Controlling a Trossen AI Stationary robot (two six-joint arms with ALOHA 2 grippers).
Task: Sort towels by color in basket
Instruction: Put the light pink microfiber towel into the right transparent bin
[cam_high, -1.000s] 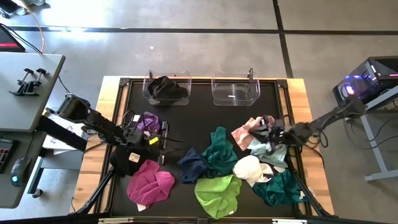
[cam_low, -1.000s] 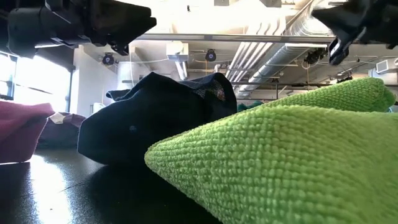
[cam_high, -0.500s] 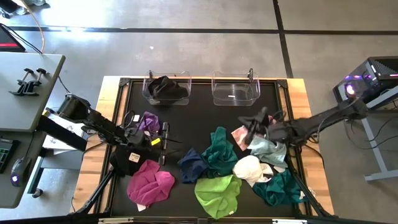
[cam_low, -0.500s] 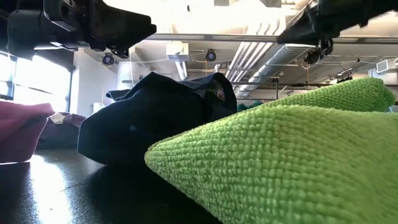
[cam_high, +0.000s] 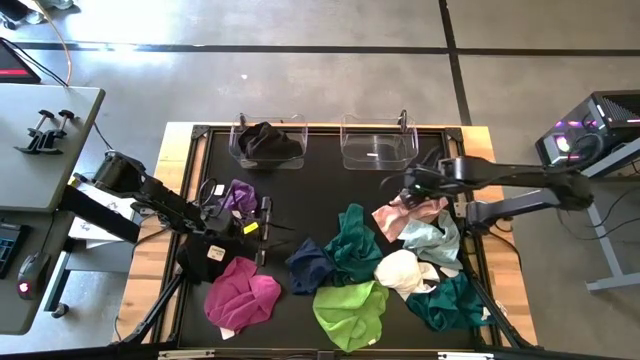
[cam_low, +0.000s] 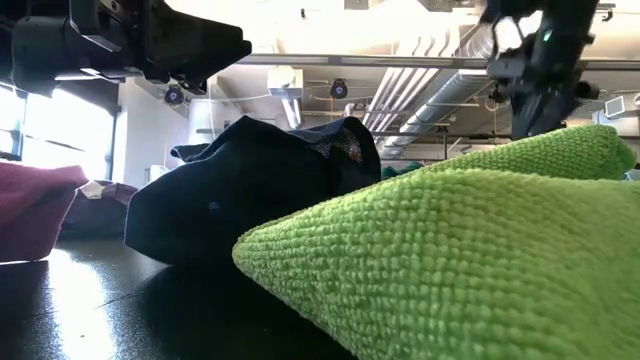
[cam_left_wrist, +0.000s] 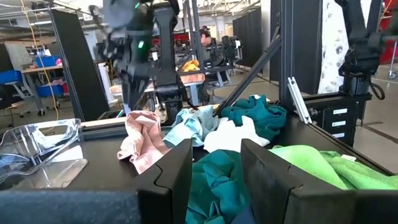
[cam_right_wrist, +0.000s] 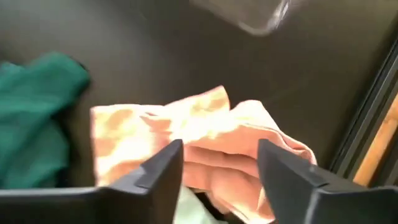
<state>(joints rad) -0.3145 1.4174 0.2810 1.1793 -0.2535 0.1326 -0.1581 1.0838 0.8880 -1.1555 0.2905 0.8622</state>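
Crumpled towels lie on the black mat: pink (cam_high: 398, 216), pale mint (cam_high: 434, 238), white (cam_high: 400, 270), teal (cam_high: 350, 245), navy (cam_high: 306, 266), lime green (cam_high: 350, 310), magenta (cam_high: 243, 295) and purple (cam_high: 238, 195). A black towel (cam_high: 266, 141) fills the left clear basket (cam_high: 240, 150). My right gripper (cam_right_wrist: 219, 150) hangs open just above the pink towel (cam_right_wrist: 186, 134), pointing steeply down, a finger over each side of its folds. My left gripper (cam_left_wrist: 216, 177) is open and level at the mat's left, aimed at the teal towel (cam_left_wrist: 214, 174), with nothing between its fingers.
A second clear basket (cam_high: 378, 146) stands at the far edge, right of the first. A dark teal towel (cam_high: 450, 302) lies at the near right corner. Bare mat shows between the baskets and the towels. The wooden table rim (cam_high: 490, 180) runs close behind my right gripper.
My right gripper has swung from over the towels at the right toward the far edge and the baskets, has risen, and has tipped over until it points down at the pink towel. The towels lie as before.
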